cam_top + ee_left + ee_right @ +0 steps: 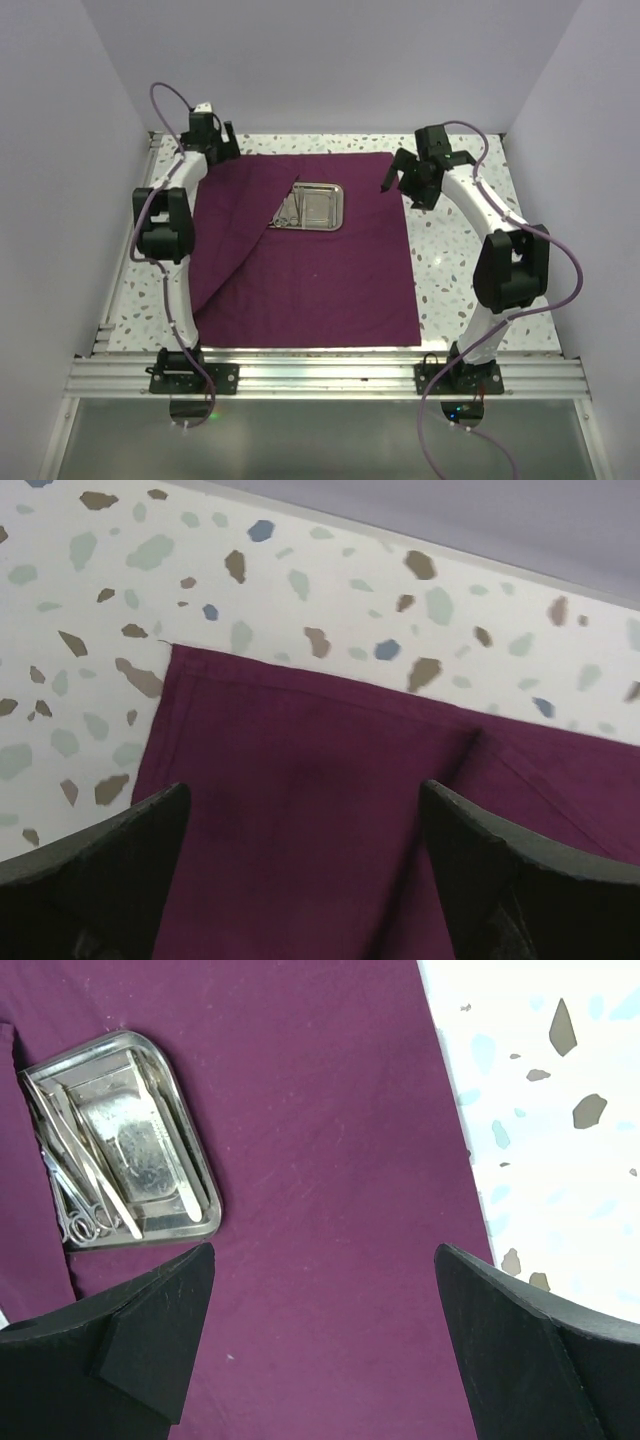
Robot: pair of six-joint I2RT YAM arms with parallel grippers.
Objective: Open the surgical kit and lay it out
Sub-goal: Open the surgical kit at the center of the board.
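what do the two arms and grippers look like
The left arm and right arm have white curved links and bulky black joints. The left gripper and right gripper are black with broad matte fingers. A lilac cable runs along each arm.

Steel tray point(318, 206) on partly unfolded maroon cloth point(320, 280)

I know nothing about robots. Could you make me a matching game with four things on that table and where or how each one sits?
1. dark purple cloth wrap
2. shiny rectangular steel tray
3. slim silver instruments
4. white speckled tabletop

A. on the cloth, far half
B. showing around the cloth
C. spread out, left flap folded over
D. at the tray's left end

Pairs: 1-C, 2-A, 3-D, 4-B
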